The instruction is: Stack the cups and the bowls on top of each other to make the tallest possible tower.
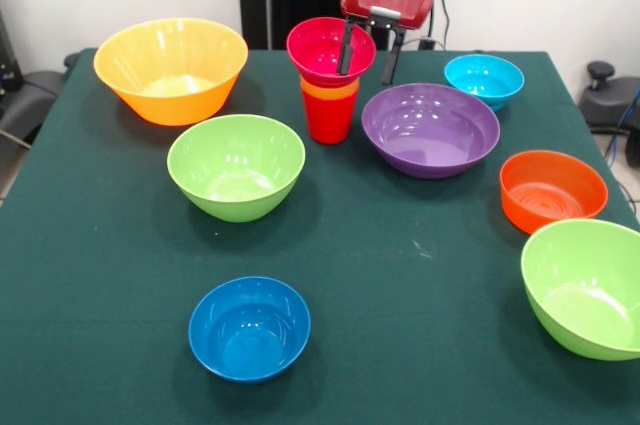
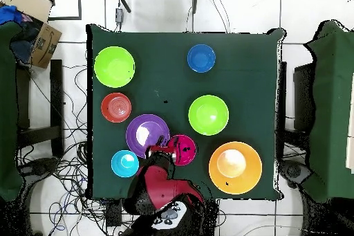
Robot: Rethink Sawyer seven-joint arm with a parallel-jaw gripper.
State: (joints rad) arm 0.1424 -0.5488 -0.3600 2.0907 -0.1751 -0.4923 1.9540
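Observation:
The tower stands at the table's far middle: a red cup (image 1: 328, 117) as base, an orange cup (image 1: 330, 91) nested in it, and the small pink bowl (image 1: 320, 45) on top. The pink bowl also shows in the overhead view (image 2: 185, 151). My gripper (image 1: 367, 67) hangs at the bowl's right rim. One finger is inside the bowl and the other outside, with a wide gap between them, so it is open. The gripper shows in the overhead view (image 2: 166, 149) too. The other bowls lie loose, upright on the table.
On the green table (image 1: 400, 275) stand a large yellow-orange bowl (image 1: 170, 70), two lime green bowls (image 1: 236, 165) (image 1: 585, 285), a purple bowl (image 1: 430, 130) just right of the tower, a light blue bowl (image 1: 484, 80), an orange bowl (image 1: 552, 190) and a dark blue bowl (image 1: 249, 327).

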